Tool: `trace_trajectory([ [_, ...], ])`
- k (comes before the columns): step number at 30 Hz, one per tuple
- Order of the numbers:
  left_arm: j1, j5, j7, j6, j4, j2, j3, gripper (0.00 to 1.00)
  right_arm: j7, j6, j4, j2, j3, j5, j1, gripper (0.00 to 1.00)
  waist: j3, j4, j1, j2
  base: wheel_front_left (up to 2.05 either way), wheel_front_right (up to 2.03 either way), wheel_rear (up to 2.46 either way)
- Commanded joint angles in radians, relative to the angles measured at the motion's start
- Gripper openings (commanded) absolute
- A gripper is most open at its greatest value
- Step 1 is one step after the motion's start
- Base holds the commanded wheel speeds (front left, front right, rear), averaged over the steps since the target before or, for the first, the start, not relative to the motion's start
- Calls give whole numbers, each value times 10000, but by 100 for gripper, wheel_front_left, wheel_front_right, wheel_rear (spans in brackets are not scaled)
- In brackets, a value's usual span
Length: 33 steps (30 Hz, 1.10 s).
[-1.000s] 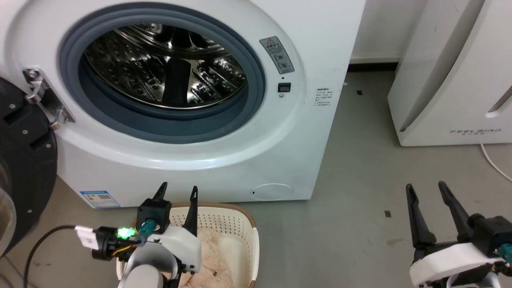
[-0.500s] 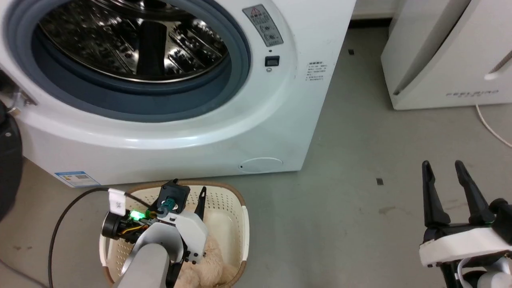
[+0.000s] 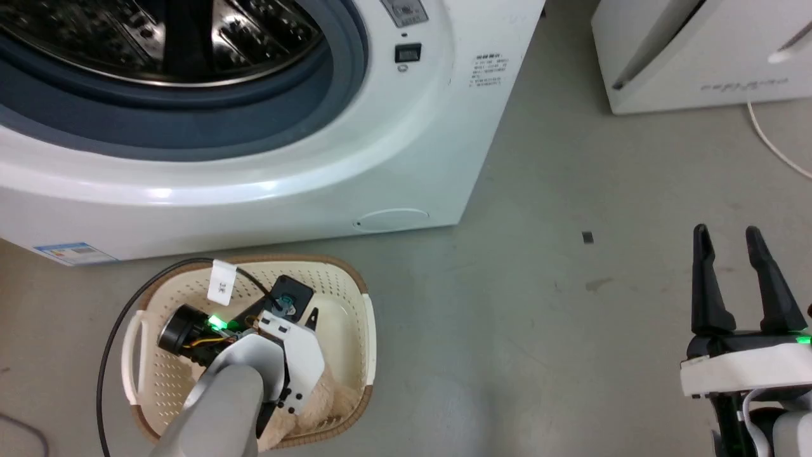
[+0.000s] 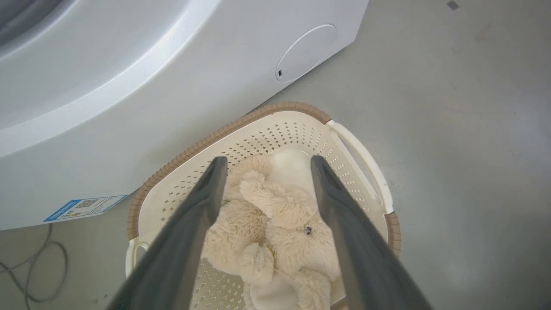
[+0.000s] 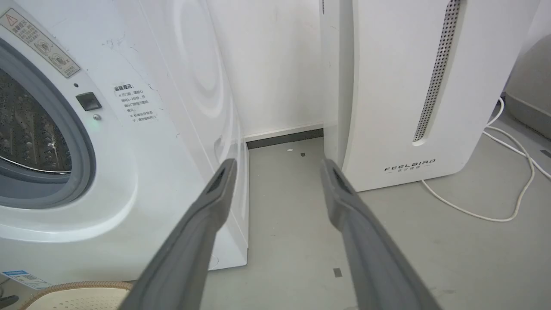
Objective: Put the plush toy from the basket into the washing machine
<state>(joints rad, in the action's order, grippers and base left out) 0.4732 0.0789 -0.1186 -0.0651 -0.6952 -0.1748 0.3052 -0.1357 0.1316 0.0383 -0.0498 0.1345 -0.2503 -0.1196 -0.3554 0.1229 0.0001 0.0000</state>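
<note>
From the head, we see our left end effector (image 3: 298, 309) over the basket (image 3: 372, 330). Its fingers are wide apart and hold nothing. The toy (image 3: 330, 401) lies in the basket, just under it. The washer (image 3: 304, 158) stands right past the basket, and we can see into its round hole. Our right end effector (image 3: 726, 232) is well off to the side, over the floor (image 3: 539, 304). Its fingers are apart and empty too.

From the left wrist, the toy lies between the two fingers, low in the basket. We cannot tell if the fingers touch it. The washer is up ahead of the fingers.

From the right wrist, the fingers are spread with nothing between them. The washer is to their left and a white box (image 5: 409, 86) is to their right.
</note>
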Motion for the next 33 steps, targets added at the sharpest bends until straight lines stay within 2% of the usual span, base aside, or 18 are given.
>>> trace_trajectory([
  [1,259,63,-69,-48,-228,-83,94,100,-103,-5,62,-2,57,-118,-198,100,-221,107,-1,0,0,0,0],
  [16,1407,1,-1365,-238,-1769,-822,1128,100,-414,-6,193,-3,293,-838,-845,100,-1884,614,-1,0,0,0,0],
  [33,2864,-565,-1958,-305,-3519,-1351,1941,100,-768,-8,326,-4,559,-1590,-1507,100,-3641,1046,-1,0,0,0,0],
])
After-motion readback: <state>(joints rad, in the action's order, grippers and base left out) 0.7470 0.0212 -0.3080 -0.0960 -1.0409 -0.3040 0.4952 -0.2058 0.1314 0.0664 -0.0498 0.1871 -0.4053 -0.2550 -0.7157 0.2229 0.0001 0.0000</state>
